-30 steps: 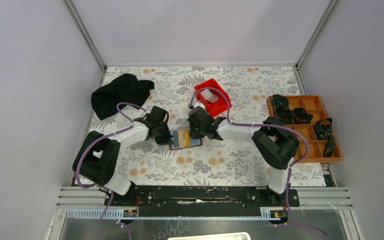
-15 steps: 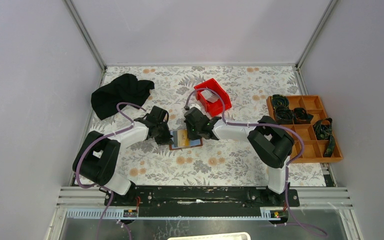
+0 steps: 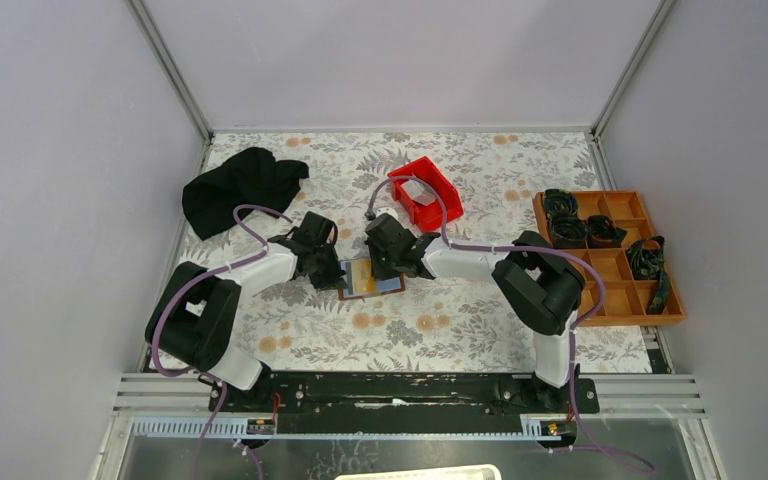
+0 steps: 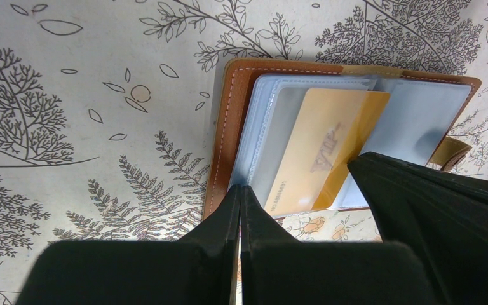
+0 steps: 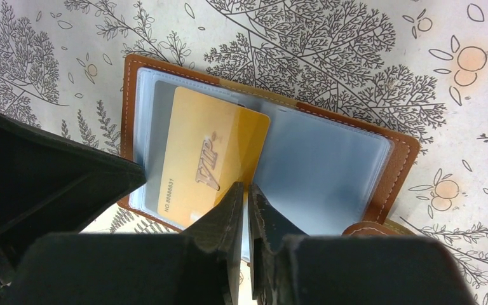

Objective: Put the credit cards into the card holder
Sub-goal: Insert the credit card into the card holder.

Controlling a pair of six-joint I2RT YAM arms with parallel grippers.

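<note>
Pincer tips from both arms met over the card holder (image 3: 388,286), which lay opened flat on the flowered desk (image 3: 440,330), its clear inner pockets facing up. From the overhead camera I saw the left pincer (image 3: 333,272) at the holder's left edge and the right pincer (image 3: 384,266) at its far right side.

On the right wrist feed, a gold credit card (image 5: 210,152) marked VIP lay tilted across the holder's left-hand pockets. One edge reached toward the fold. The right pincer's fingers were drawn together to a thin slit, and the card's near right corner ran into that slit, so I read it as gripping the card. The holder's small tab clasp (image 5: 365,229) stuck out from its right edge.

On the left wrist feed, the left pincer (image 4: 240,190) was pressed fully closed, its tips at the holder's near left edge by the pocket rims. I could not tell whether anything was pinched there.

A red bin (image 3: 425,195) sat beyond the holder, a black cloth (image 3: 243,187) lay well off to its far left, and an orange tray (image 3: 630,205) stood well to its right.
</note>
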